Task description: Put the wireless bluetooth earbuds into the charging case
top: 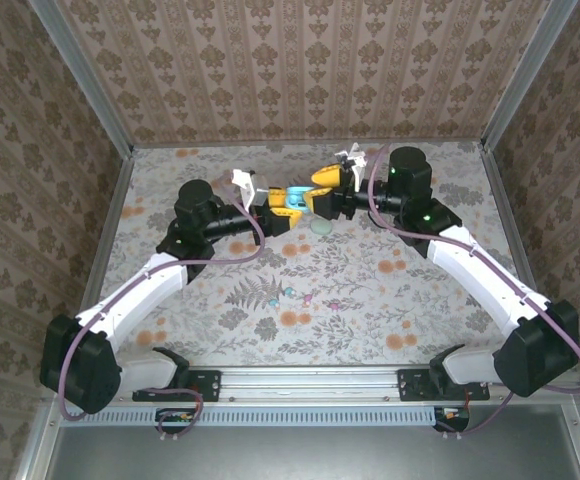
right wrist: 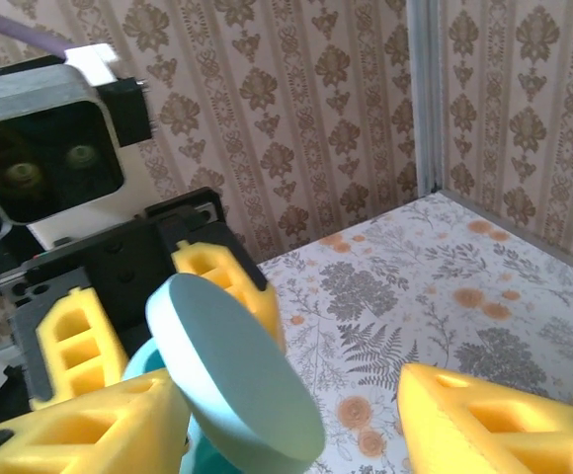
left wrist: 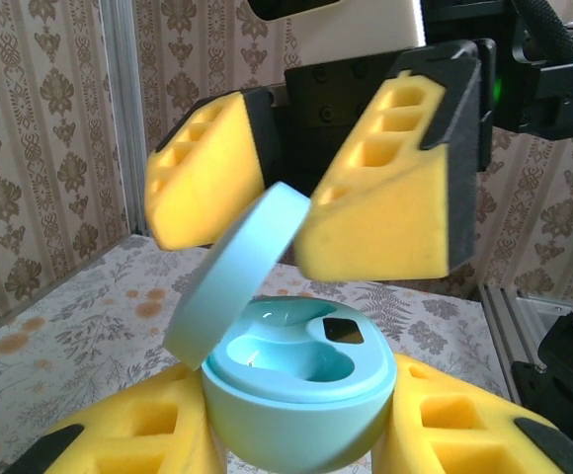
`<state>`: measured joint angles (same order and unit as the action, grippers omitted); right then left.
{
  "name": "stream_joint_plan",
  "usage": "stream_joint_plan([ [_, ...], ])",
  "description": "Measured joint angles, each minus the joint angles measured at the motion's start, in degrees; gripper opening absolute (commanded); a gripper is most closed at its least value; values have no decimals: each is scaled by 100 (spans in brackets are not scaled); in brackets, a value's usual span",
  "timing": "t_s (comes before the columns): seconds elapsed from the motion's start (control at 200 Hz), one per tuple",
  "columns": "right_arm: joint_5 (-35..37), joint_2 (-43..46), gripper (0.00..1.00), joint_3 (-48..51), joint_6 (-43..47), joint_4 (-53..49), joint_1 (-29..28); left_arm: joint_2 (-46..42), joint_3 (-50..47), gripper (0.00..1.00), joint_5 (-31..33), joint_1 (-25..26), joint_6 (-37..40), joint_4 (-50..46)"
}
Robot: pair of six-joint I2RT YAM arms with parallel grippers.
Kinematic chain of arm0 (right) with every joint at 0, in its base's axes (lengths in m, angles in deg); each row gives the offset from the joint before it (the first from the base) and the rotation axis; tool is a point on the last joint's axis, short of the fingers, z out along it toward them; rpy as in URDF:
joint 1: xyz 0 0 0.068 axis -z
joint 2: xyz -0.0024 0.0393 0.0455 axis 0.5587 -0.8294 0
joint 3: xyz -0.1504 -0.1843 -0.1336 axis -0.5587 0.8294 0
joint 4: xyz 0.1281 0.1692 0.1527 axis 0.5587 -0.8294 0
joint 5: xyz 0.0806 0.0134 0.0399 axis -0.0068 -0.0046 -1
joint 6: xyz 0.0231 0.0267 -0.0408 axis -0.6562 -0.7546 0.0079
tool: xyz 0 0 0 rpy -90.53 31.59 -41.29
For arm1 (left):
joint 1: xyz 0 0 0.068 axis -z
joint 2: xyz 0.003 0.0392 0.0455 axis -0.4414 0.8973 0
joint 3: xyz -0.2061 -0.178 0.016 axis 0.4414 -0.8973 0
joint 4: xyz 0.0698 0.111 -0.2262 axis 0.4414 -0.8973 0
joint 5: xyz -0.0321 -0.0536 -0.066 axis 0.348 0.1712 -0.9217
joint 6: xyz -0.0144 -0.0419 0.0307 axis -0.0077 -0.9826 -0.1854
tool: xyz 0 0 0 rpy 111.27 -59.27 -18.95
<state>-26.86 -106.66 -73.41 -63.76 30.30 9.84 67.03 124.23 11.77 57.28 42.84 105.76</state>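
My left gripper [left wrist: 301, 430] is shut on a teal egg-shaped charging case [left wrist: 301, 395], held upright above the table. Its round lid [left wrist: 237, 276] is hinged open and leans left, and both inner sockets look empty. My right gripper [left wrist: 291, 197] hangs open just above the case, with the lid's upper edge between its yellow fingers [left wrist: 385, 212]. In the right wrist view the lid [right wrist: 237, 375] lies against one finger [right wrist: 99, 425], while the other finger [right wrist: 504, 425] stands well apart. From above, both grippers meet at the case [top: 292, 197]. Tiny earbuds [top: 311, 297] lie on the table nearer the arm bases.
A pale green rounded object [top: 320, 228] rests on the floral tabletop [top: 400, 290] just below the two grippers. Patterned walls with metal corner posts [top: 120, 170] close in the table at the back and sides.
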Motion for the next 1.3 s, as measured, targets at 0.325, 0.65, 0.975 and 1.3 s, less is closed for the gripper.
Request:
stream_joint_plan([
  [0.325,472,-175,62,-619,-848,-540,-4,-168,-256,33,267,0,-2,264],
  [0.65,800,-109,56,-981,-1893,-1300,39,-258,-789,34,774,-310,-354,949],
  [0.975,1488,-745,33,-1167,-2435,-2920,-9,-671,-1257,34,966,-1377,-1012,1521],
  [1.3,1845,-2542,36,-1163,-2833,-3941,-1178,-1720,-1554,34,1224,-1882,-1040,1285],
])
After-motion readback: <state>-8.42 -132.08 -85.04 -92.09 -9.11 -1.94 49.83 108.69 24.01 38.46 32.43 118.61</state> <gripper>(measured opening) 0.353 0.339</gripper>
